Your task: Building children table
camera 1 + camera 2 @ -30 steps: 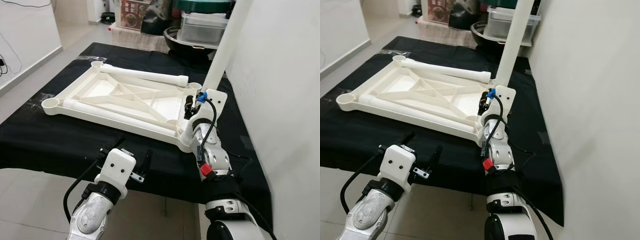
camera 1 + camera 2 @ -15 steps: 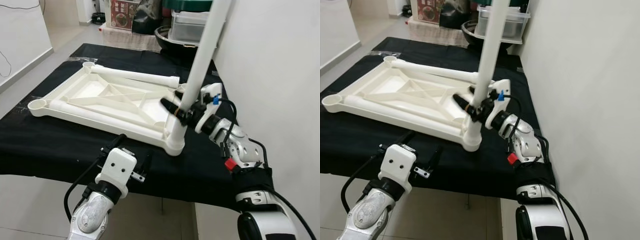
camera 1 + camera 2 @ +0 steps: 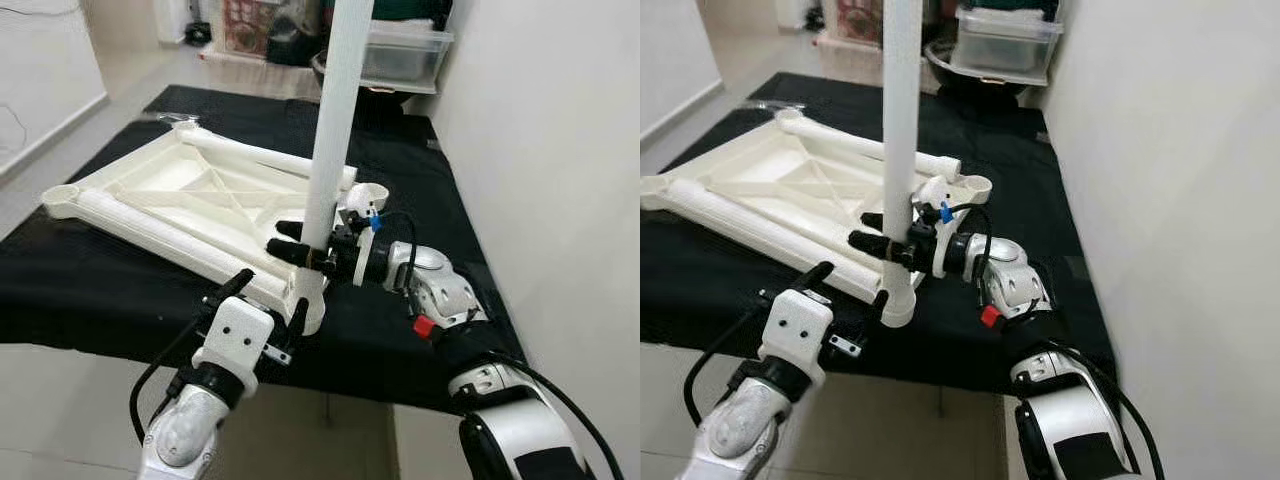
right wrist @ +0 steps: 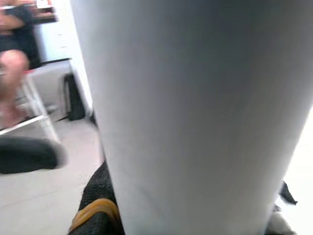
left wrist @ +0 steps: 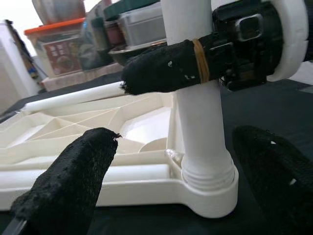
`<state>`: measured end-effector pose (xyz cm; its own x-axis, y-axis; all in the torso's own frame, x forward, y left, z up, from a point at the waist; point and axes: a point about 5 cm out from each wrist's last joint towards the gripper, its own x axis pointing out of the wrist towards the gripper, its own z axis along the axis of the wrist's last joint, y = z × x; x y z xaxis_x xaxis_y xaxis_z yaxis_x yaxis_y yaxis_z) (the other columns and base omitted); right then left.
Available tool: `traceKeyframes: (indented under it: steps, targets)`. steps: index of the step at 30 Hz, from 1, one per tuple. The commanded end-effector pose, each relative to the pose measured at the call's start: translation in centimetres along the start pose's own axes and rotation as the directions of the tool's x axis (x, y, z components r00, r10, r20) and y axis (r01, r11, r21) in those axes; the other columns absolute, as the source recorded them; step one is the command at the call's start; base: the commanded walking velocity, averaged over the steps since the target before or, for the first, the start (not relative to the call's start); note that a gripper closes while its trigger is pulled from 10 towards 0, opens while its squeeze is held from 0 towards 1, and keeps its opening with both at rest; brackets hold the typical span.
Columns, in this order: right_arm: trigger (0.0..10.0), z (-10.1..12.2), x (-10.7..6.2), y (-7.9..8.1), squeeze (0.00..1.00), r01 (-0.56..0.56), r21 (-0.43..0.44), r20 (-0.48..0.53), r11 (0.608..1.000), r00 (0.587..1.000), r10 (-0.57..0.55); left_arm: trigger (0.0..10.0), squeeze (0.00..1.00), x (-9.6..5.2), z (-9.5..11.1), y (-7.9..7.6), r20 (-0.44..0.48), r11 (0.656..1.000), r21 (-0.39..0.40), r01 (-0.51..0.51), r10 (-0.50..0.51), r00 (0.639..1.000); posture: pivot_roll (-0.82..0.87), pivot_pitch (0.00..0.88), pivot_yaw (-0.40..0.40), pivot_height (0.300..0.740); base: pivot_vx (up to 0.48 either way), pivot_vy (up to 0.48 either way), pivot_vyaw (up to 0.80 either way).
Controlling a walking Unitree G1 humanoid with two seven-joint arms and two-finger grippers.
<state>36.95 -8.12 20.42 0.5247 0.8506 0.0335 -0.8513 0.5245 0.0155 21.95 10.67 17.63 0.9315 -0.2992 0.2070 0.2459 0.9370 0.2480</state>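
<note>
A white plastic table top [image 3: 190,190] lies upside down on a black cloth. One white leg [image 3: 335,120] stands upright in its near right corner socket [image 5: 210,191]. My right gripper [image 3: 305,248] is shut on this leg just above the socket, fingers pointing left. Two loose legs lie on the table top, one along the far side [image 3: 270,155] and one along the near side [image 3: 160,225]. My left gripper [image 3: 270,295] is open at the front edge, just before the socket, with one finger [image 5: 73,181] on each side of it, not touching.
A white wall [image 3: 560,150] runs close along the right. Plastic storage boxes [image 3: 405,55] and a dark bowl stand behind the table. An empty socket [image 3: 372,192] is at the far right corner. A blurred seated person [image 4: 14,49] is in the right wrist view.
The leg leaned over the right side before; it now stands upright in the near right socket. My right gripper has swung left with it. The table top has shifted too.
</note>
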Motion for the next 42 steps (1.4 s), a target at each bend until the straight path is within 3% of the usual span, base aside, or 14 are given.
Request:
traceKeyframes:
  steps: [1, 3, 7, 11, 13, 14, 19, 20, 24, 25, 29, 34, 39, 42]
  targets:
    - [0.0, -0.1, -1.2, -2.8, 0.00, 0.310, 0.015, -0.044, 0.951, 0.950, -0.309, 10.0, 0.00, 0.0, -0.3, 0.0, -0.013, 1.000, 0.005, 0.011, -0.011, 1.000, 0.13, 0.066, -0.109, 0.740, 0.000, 0.000, 0.00]
    - [0.0, -0.5, -1.7, -3.6, 0.00, 0.427, 0.006, -0.080, 0.904, 0.902, -0.425, 10.0, 0.00, 0.1, -0.3, 0.0, -0.013, 1.000, 0.005, 0.010, -0.010, 1.000, 0.13, 0.066, -0.109, 0.740, 0.000, 0.000, 0.00]
    - [0.0, -1.4, -5.0, -5.6, 0.00, 0.877, 0.036, -0.082, 0.479, 0.480, -0.873, 10.0, 0.00, 0.1, -0.4, -0.1, -0.013, 1.000, 0.002, 0.021, -0.021, 1.000, 0.12, 0.067, -0.103, 0.740, 0.000, 0.000, 0.00]
    - [0.0, -2.6, -5.3, -4.0, 0.00, 0.943, 0.069, -0.122, 0.326, 0.332, -0.935, 10.0, 0.00, 0.1, -0.2, -0.5, -0.010, 0.999, -0.009, 0.031, -0.031, 0.999, 0.12, 0.066, -0.107, 0.740, 0.000, 0.000, 0.00]
    - [0.0, -2.9, -4.6, -3.3, 0.00, 0.934, 0.098, -0.128, 0.344, 0.355, -0.926, 10.0, 0.00, 0.1, -0.2, -0.7, -0.009, 0.999, -0.011, 0.037, -0.038, 0.999, 0.13, 0.066, -0.101, 0.740, 0.000, 0.000, 0.00]
    - [10.0, -3.0, -3.3, -2.4, 0.00, 0.905, 0.154, -0.120, 0.398, 0.416, -0.901, 10.0, 0.00, 0.0, -0.2, -0.8, -0.009, 0.999, -0.013, 0.041, -0.041, 0.999, 0.13, 0.063, -0.101, 0.740, 0.000, 0.000, 0.00]
    - [10.0, -1.5, -1.8, -1.9, 0.00, 0.835, 0.235, -0.003, 0.497, 0.512, -0.859, 10.0, 0.00, 0.1, -0.3, -0.5, -0.012, 0.999, -0.006, 0.033, -0.033, 0.999, 0.13, 0.063, -0.101, 0.740, 0.000, 0.000, 0.00]
    - [10.0, -0.9, -1.4, -1.8, 1.00, 0.796, 0.259, 0.045, 0.548, 0.557, -0.830, 10.0, 0.00, 0.2, -0.3, -0.3, -0.012, 1.000, -0.002, 0.027, -0.027, 1.000, 0.12, 0.064, -0.099, 0.740, 0.000, 0.000, 0.00]
    - [10.0, 0.7, -1.7, -2.7, 0.80, 0.744, 0.290, 0.130, 0.602, 0.592, -0.795, 10.0, 0.00, 0.3, -0.3, 0.0, -0.011, 1.000, 0.007, 0.022, -0.022, 1.000, 0.12, 0.066, -0.096, 0.740, 0.000, 0.000, 0.00]
    - [10.0, 1.2, -2.1, -3.2, 0.00, 0.739, 0.283, 0.157, 0.611, 0.593, -0.790, 10.0, 0.00, 0.3, -0.3, 0.1, -0.011, 1.000, 0.007, 0.020, -0.020, 1.000, 0.12, 0.066, -0.096, 0.740, 0.000, 0.000, 0.00]
    - [10.0, 2.4, -2.7, -3.4, 0.00, 0.482, 0.259, 0.218, 0.837, 0.815, -0.537, 10.0, 0.00, 0.4, -0.5, 0.3, -0.014, 1.000, 0.017, 0.018, -0.018, 1.000, 0.12, 0.073, -0.094, 0.740, 0.000, 0.000, 0.00]
    - [10.0, 1.9, -2.7, -2.0, 0.00, 0.177, 0.144, 0.167, 0.974, 0.965, -0.200, 10.0, 0.00, 0.4, -0.4, 0.3, -0.013, 1.000, 0.014, 0.013, -0.013, 1.000, 0.12, 0.078, -0.094, 0.740, 0.000, 0.000, 0.00]
    - [10.0, -0.1, -3.2, 0.6, 0.00, -0.252, 0.040, -0.021, 0.967, 0.967, 0.253, 10.0, 0.00, 0.1, -0.4, -0.1, -0.015, 1.000, 0.005, 0.013, -0.013, 1.000, 0.13, 0.079, -0.098, 0.740, 0.000, 0.000, 0.00]
    - [10.0, -0.4, -3.3, 0.9, 0.00, -0.313, 0.055, -0.048, 0.948, 0.948, 0.315, 10.0, 0.00, 0.1, -0.3, -0.1, -0.014, 1.000, 0.003, 0.013, -0.013, 1.000, 0.13, 0.079, -0.098, 0.740, 0.000, 0.000, 0.00]
